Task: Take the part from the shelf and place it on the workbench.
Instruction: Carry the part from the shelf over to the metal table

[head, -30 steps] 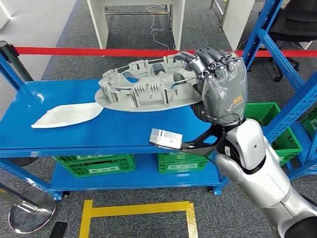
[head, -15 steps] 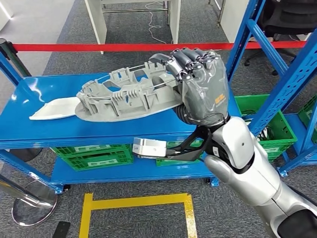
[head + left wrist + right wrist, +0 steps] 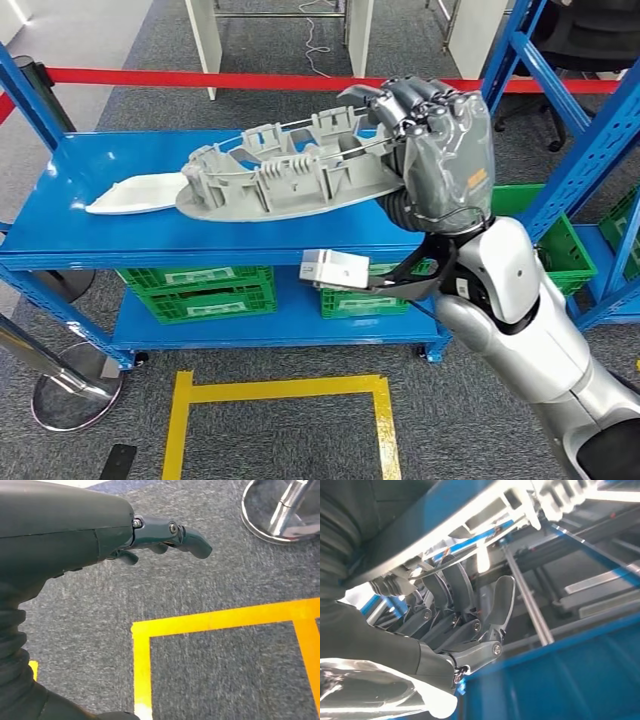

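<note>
Part: we see the grey ribbed part [image 3: 290,175] held above the blue tabletop [image 3: 226,240], apparently not resting on it.
Grip: right hand [image 3: 441,150] grasps its right end, fingers [image 3: 465,630] hooked through the ribs.
Long axis: left–right; part extends left from the hand, over a white piece [image 3: 136,192].
Left hand [image 3: 166,532]: hangs low, holds nothing, fingers extended.
Next, we judge: keep hold and draw it back toward the front edge.

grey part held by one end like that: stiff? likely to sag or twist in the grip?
Probably stiff: the grey part juts out level from the right robot hand with no visible droop. Its ribbed, hollowed shell suggests it is light for its size. Held at one end only, it may still pivot in the grip.
</note>
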